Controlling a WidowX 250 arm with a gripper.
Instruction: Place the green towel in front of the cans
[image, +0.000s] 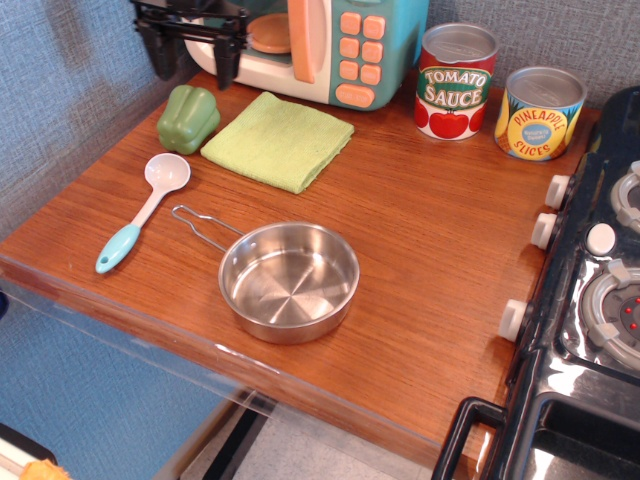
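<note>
The green towel (279, 139) lies flat and folded on the wooden counter, just in front of the toy microwave. The cans stand at the back right: the red-and-green TOMATO SAUCE can (456, 82) and the shorter yellow-and-blue PINEAPPLE SLICES can (539, 113). My black gripper (193, 64) hangs open and empty at the back left, above and behind the towel's left side, its fingers spread wide. It touches nothing.
A green toy bell pepper (187, 118) sits left of the towel. A white and teal spoon (143, 210) and a steel pan (288, 280) lie nearer the front. The toy microwave (320, 45) stands behind the towel. A black toy stove (590, 300) fills the right side.
</note>
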